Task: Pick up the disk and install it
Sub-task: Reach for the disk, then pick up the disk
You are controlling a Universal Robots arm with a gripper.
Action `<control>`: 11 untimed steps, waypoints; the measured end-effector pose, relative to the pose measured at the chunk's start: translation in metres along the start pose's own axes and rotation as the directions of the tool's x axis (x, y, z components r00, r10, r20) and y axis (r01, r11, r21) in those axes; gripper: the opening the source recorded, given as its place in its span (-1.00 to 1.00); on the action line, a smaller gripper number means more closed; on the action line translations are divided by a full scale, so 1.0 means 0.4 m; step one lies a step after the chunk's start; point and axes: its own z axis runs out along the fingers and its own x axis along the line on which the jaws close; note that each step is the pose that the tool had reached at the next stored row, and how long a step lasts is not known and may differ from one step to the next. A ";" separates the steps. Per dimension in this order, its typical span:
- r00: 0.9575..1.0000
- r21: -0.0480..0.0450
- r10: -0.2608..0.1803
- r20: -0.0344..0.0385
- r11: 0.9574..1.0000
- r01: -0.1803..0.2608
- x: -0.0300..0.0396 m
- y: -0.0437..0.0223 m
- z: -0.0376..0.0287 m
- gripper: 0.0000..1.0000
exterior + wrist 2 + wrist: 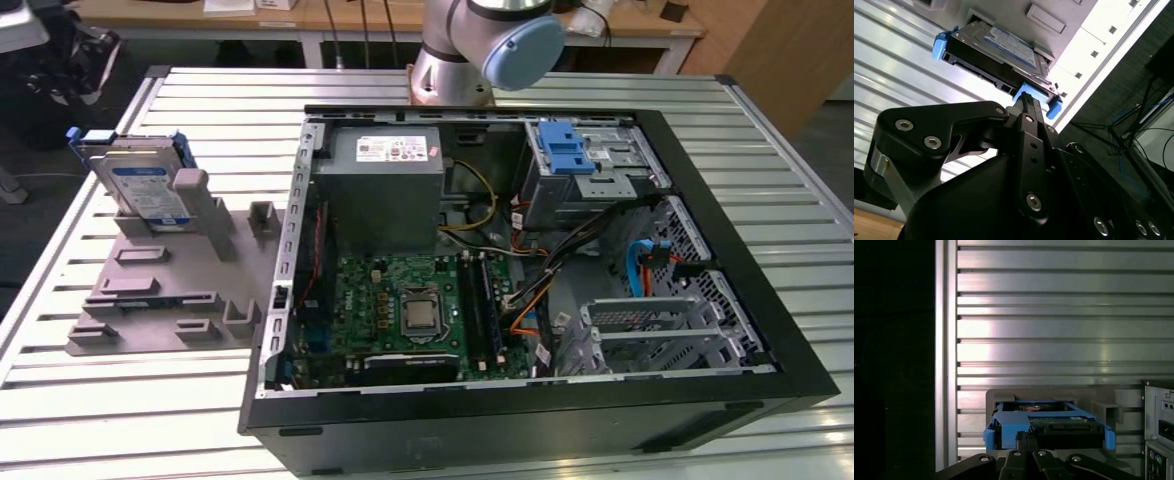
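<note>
Disk (144, 190) on edge in a slot of the grey holder (147, 300), leaning back slightly, blue-and-white label toward the camera, blue bracket (94, 135) around its rim. Holder flat on the slatted metal table (134, 420), at the exterior view's left. Just beside the holder, toward the exterior view's right: an open computer case (534, 415), side panel off, with green motherboard (387, 300), grey power supply box (387, 195) and silver drive cage (607, 185) with a blue latch (567, 150) all exposed. Behind the case, the arm's base (461, 60). In both wrist views, black gripper (1026, 440) in the foreground, pointed toward the disk, which sits free in its slot beyond the tip. The gripper is closed.
</note>
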 end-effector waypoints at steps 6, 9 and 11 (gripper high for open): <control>1.000 0.000 0.000 0.000 1.000 0.000 0.009 0.000 0.001 -0.79; 1.000 0.000 0.000 0.000 1.000 0.000 0.010 0.000 0.002 -0.79; 1.000 0.000 0.000 0.000 1.000 0.000 0.011 0.000 0.002 -0.79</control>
